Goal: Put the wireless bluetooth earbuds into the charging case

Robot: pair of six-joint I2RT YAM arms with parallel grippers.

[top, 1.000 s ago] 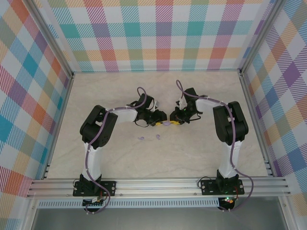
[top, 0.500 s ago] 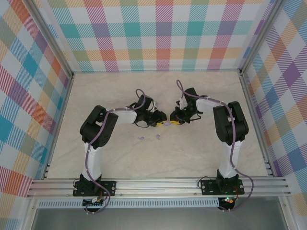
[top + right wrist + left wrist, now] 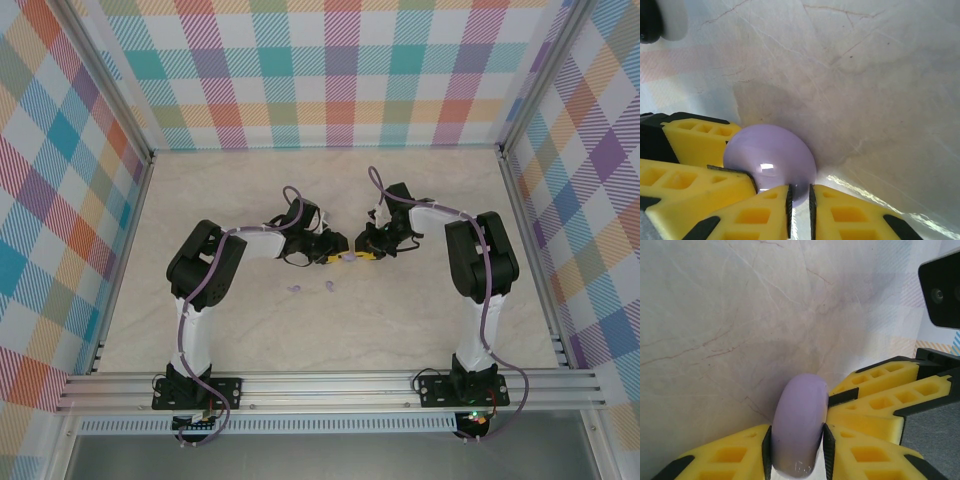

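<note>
A round lilac charging case point(image 3: 347, 257) stands on edge at mid-table between both grippers. My left gripper point(image 3: 335, 258) is shut on it; in the left wrist view the case point(image 3: 800, 415) sits upright between the black pads of that gripper point(image 3: 797, 440). My right gripper point(image 3: 361, 255) is slightly open and empty at the case, and in the right wrist view the case's domed face point(image 3: 767, 152) lies just past this gripper point(image 3: 800, 197). Two pale lilac earbuds point(image 3: 296, 289) point(image 3: 327, 287) lie loose on the table nearer the arm bases.
The marble-patterned tabletop point(image 3: 420, 320) is bounded by checked walls and a metal rail point(image 3: 330, 385) at the near edge. The right gripper's yellow fingers point(image 3: 880, 400) crowd the left wrist view; the left gripper's fingers point(image 3: 695, 137) crowd the right wrist view.
The left wrist has shifted slightly at the case and its jaws have closed a little tighter. The right arm and the earbuds have not moved.
</note>
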